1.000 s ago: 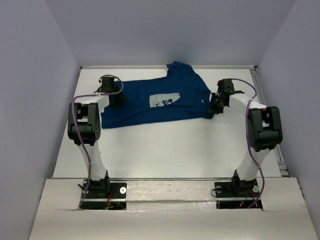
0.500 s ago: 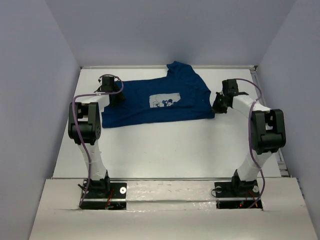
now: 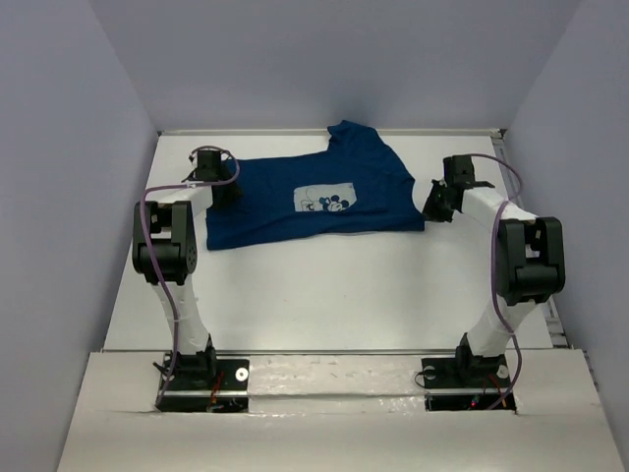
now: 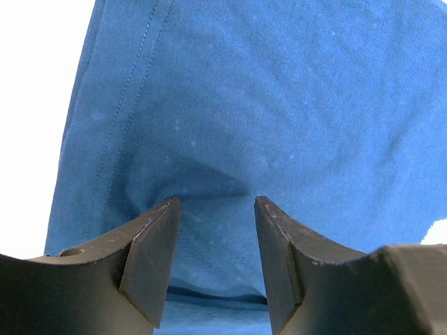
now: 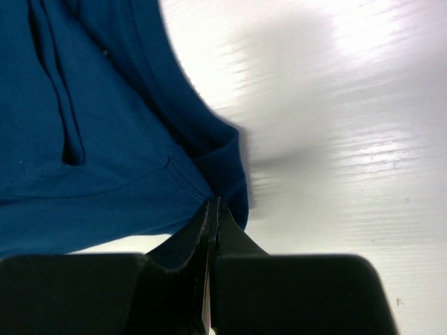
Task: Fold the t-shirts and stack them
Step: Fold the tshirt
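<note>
The navy-blue t-shirt (image 3: 265,211) lies spread across the back of the white table, with its pale Mickey print (image 3: 325,200) facing up. My left gripper (image 3: 220,193) is open over the shirt's left part. In the left wrist view the cloth (image 4: 279,105) dimples between the spread jaws (image 4: 215,216). My right gripper (image 3: 430,208) is at the shirt's right edge. In the right wrist view it (image 5: 213,206) is shut on a corner of the shirt (image 5: 105,160) at the hem, low over the table.
The white table (image 3: 344,285) stretches bare from the shirt to the arm bases. Grey walls close in the back and both sides. A metal rail (image 3: 552,305) runs along the table's right edge.
My right gripper has moved right and slightly back, drawing the shirt's right corner outward. My left gripper has shifted slightly left on the shirt.
</note>
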